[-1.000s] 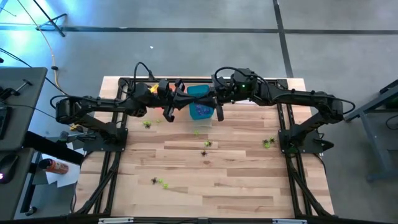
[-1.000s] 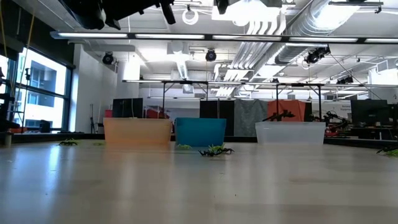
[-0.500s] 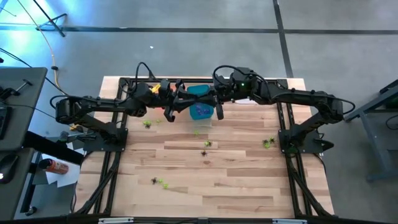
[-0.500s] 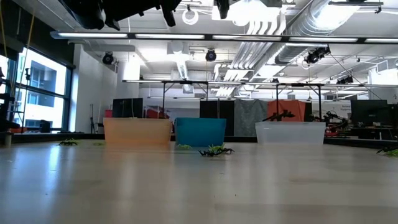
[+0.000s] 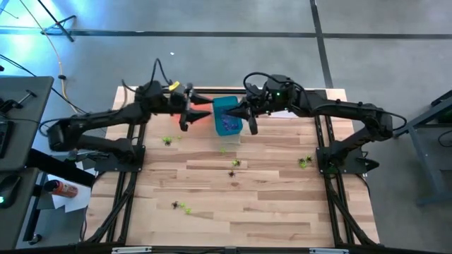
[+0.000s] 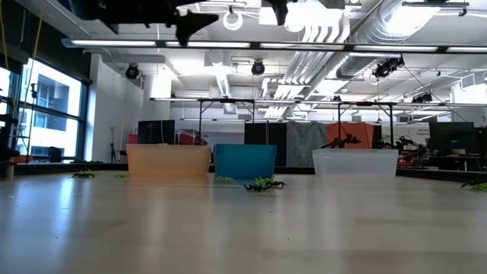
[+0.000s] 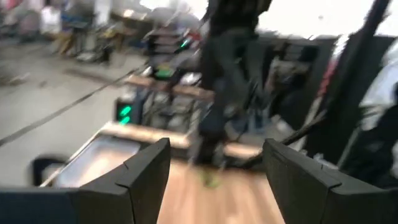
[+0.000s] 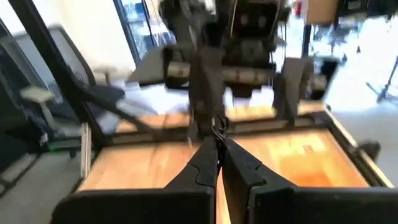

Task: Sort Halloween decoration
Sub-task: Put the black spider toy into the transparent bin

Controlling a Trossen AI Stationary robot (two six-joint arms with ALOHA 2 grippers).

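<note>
Halloween decorations lie scattered on the wooden table: yellow-green ones (image 5: 167, 140) (image 5: 305, 162) and black ones (image 5: 232, 173) (image 5: 175, 204). At the far edge stand an orange bin (image 6: 168, 160), a teal bin (image 6: 245, 160) and a clear bin (image 6: 355, 162). My left gripper (image 5: 198, 111) hangs open high over the orange bin, nothing between its fingers (image 7: 214, 162). My right gripper (image 5: 239, 111) hovers high over the teal bin (image 5: 227, 121), shut on a small black spidery decoration (image 8: 218, 127). My right gripper pinches the black decoration (image 8: 218, 127) between its two fingers, at their free ends. The fingers point roughly level, toward the table's left. Thin black legs stick out past the tips. The decoration is lifted clear, above the teal bin.
More decorations lie mid-table (image 5: 234, 164) (image 5: 224, 149) and near the front (image 5: 185, 208). The two arms face each other closely over the bins. The near half of the table has open wood between the trinkets.
My left gripper has drawn back toward the table's left edge, from beside the teal bin to over the orange bin, has turned, and has opened. My right gripper has stayed over the teal bin, shut.
</note>
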